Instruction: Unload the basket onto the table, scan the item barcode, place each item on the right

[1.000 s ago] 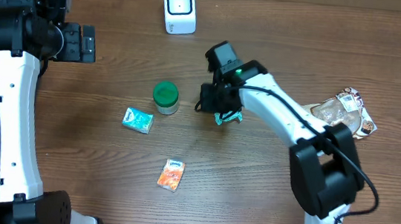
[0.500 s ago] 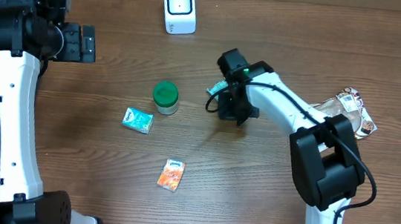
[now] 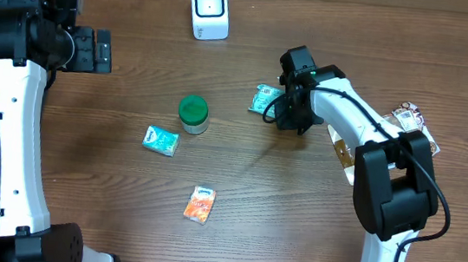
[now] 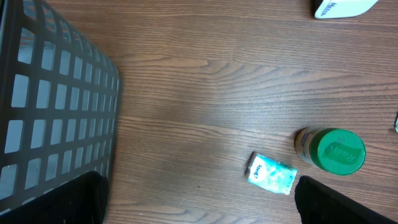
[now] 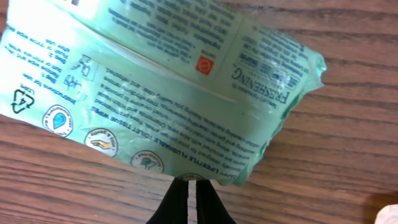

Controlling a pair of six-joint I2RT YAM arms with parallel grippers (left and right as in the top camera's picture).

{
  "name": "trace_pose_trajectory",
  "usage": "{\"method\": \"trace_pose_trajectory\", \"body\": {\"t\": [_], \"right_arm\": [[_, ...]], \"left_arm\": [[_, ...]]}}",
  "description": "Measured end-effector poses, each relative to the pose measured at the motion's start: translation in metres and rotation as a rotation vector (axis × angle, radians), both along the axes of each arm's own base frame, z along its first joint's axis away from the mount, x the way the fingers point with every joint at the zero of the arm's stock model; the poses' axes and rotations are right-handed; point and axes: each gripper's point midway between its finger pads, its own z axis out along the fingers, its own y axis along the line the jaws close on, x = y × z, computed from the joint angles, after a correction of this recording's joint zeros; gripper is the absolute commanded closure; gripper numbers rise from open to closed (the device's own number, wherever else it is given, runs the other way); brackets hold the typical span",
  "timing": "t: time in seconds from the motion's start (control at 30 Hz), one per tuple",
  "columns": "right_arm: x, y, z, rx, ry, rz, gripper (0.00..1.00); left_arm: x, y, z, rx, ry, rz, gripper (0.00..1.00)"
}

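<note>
The right gripper is pinched tight on one edge of the green packet. The packet sticks out just past its fingertips, with the wooden table behind it. The side facing the hand has tiny writing and little round pictures, and part of a barcode at the far edge. I cannot tell if the packet is up in the air or touching the wood. Ahead of this hand and off to its left stands the white scanner, well apart from the packet. Nearer, on the hand's left, is a jar with a green lid. Past that are a small blue-green packet and an orange packet. On the hand's right lies a shiny bag. Far off to the left, the left gripper is spread wide and holds nothing, near a black basket. So the picking up looks done. I think what comes next is to let go of the packet and leave it on the table.
</note>
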Motion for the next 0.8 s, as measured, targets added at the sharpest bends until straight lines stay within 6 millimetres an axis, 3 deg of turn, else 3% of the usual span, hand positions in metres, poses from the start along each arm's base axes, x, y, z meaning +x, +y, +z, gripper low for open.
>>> {"method": "trace_pose_trajectory", "body": {"t": [0.17, 0.3, 0.47, 0.57, 0.67, 0.8], "right_arm": [[0.000, 0.007, 0.010, 0.077, 0.032, 0.010, 0.96], [0.005, 0.010, 0.036, 0.174, 0.016, -0.005, 0.93], [0.019, -0.012, 0.090, 0.303, -0.073, -0.103, 0.65], [0.032, -0.028, 0.111, 0.377, -0.116, -0.167, 0.56], [0.043, -0.042, 0.114, 0.437, -0.130, -0.213, 0.52], [0.048, -0.041, 0.097, 0.479, -0.093, -0.227, 0.52]], "left_arm": [[0.000, 0.000, 0.000, 0.000, 0.000, 0.000, 0.00], [0.000, 0.000, 0.000, 0.000, 0.000, 0.000, 0.00], [0.000, 0.000, 0.000, 0.000, 0.000, 0.000, 0.01], [0.000, 0.000, 0.000, 0.000, 0.000, 0.000, 0.01], [0.000, 0.000, 0.000, 0.000, 0.000, 0.000, 0.01], [0.000, 0.000, 0.000, 0.000, 0.000, 0.000, 0.00]]}}
